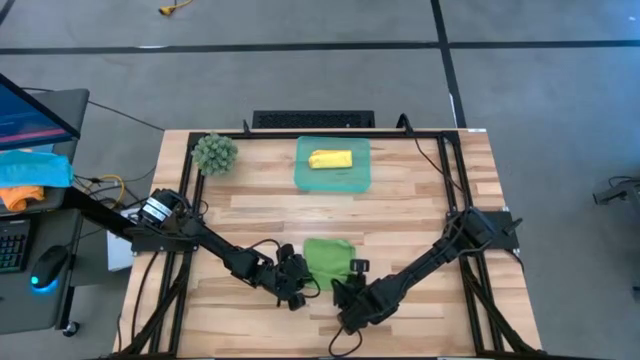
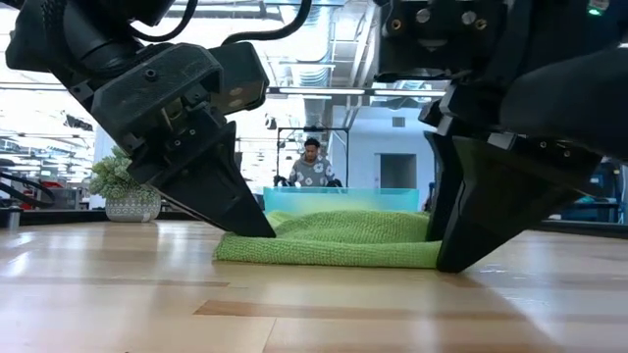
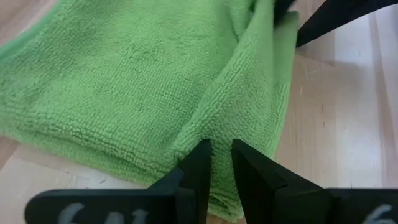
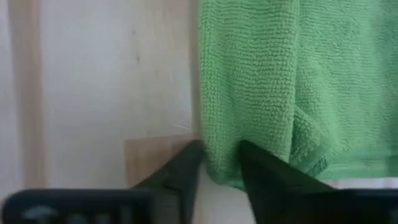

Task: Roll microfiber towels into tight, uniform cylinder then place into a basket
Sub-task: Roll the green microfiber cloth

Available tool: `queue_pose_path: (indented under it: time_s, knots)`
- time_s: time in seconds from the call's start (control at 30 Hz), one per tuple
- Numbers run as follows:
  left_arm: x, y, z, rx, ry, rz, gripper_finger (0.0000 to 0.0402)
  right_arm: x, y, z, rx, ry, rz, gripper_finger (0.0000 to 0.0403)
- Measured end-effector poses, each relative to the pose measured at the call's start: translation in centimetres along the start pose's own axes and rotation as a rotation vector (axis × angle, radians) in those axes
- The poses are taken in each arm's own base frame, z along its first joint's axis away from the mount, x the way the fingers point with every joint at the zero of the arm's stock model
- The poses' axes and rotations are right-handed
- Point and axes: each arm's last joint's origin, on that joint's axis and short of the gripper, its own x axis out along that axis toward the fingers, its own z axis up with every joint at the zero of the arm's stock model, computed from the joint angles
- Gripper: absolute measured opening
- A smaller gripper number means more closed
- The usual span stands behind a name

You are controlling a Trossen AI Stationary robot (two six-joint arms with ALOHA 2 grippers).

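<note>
Both pincers (image 1: 297,290) (image 1: 345,298) low, near-closed

My high camera looks straight down on the whole table (image 1: 400,215). Low camera sits at tabletop height, facing 12 o'clock. Both wrist cameras sit very close; every view shares the green towel (image 1: 328,257).

I see two black jointed arms, matte housings, black cables trailing along links. Left arm (image 1: 200,235): round silver-white part at base joint. Left gripper (image 3: 214,165): two wedge-shaped black fingers, pale markings on carriage. Right gripper (image 4: 221,165): same tapered black fingers. Right arm (image 1: 440,250): boxy black base bracket.
</note>
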Motion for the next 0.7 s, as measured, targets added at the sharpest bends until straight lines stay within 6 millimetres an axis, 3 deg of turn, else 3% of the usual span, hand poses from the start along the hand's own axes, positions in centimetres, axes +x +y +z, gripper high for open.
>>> queue_pose_path:
  time_s: [0.13,0.27,0.53,0.7]
  knots:
    - [0.0,0.0,0.0,-0.001,0.001,-0.001,0.0061,-0.6,-0.4,0.7,-0.014,0.04,-0.012,0.0202]
    - [0.0,0.0,0.0,-0.008,0.005,0.002,0.0061,-1.6,-0.4,1.6,-0.011,0.044,0.001,0.0232]
    - [0.0,0.0,0.0,-0.009,0.006,0.003,0.0061,-2.1,-0.4,1.7,-0.056,-0.007,-0.081,0.0223]
    - [0.0,0.0,0.0,-0.014,0.007,0.003,0.0061,-0.6,-0.9,0.9,-0.049,0.011,-0.094,0.0217]
